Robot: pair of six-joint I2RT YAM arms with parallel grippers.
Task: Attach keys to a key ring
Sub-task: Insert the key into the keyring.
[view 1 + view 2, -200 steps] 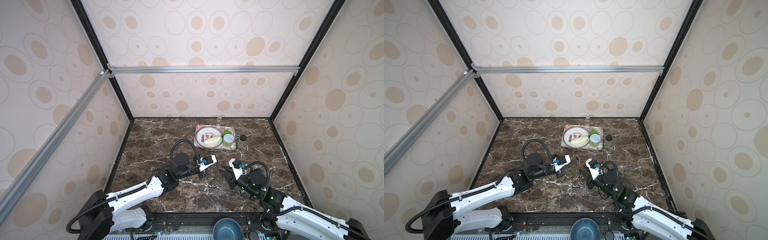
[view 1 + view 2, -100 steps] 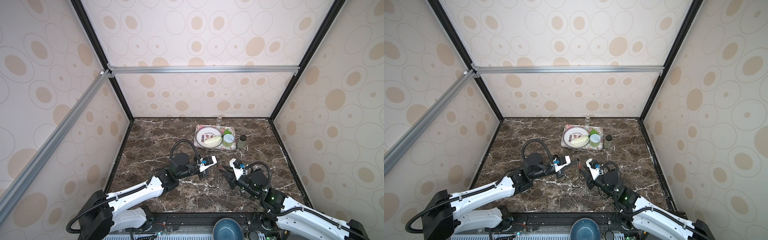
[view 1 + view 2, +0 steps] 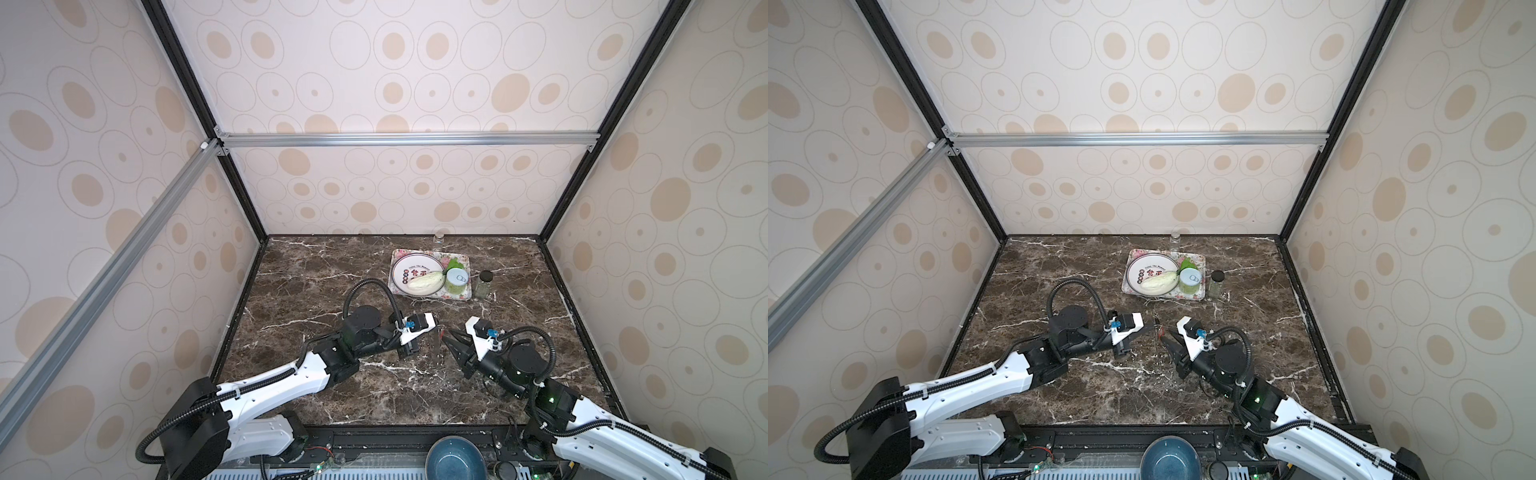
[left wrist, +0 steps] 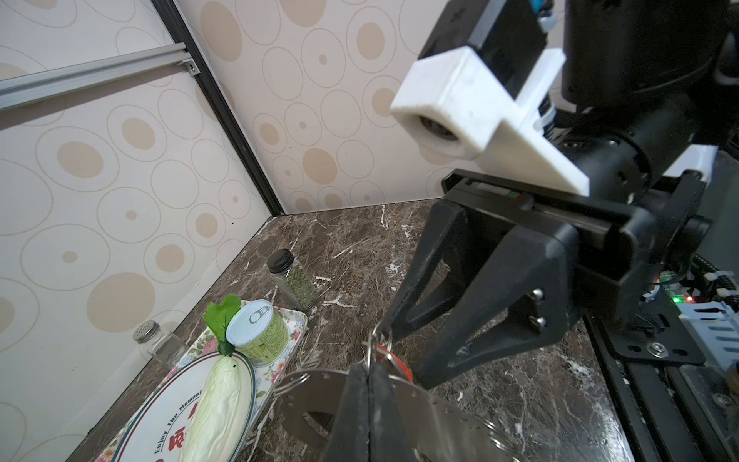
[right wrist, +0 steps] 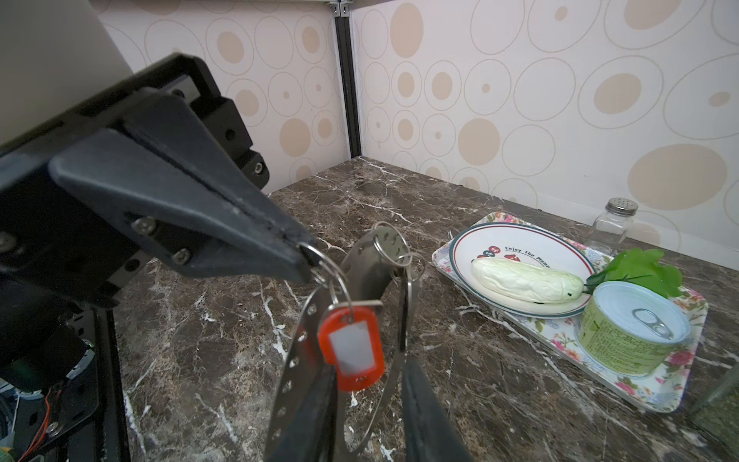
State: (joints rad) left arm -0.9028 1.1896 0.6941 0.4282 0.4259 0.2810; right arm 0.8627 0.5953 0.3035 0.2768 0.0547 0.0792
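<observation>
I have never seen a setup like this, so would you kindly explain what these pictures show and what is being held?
This is a two-armed robot on a marble table. Two pictures look down from overhead; two come from cameras on the arms' wrists. The left gripper is shut on a thin wire loop from which a red tag hangs. The right gripper has its jaws apart, with part of a grey metal plate between them; whether it grips is unclear. A flowered tray carries a dish with a cabbage and a green can; a spice jar and a shaker stand near it.
</observation>
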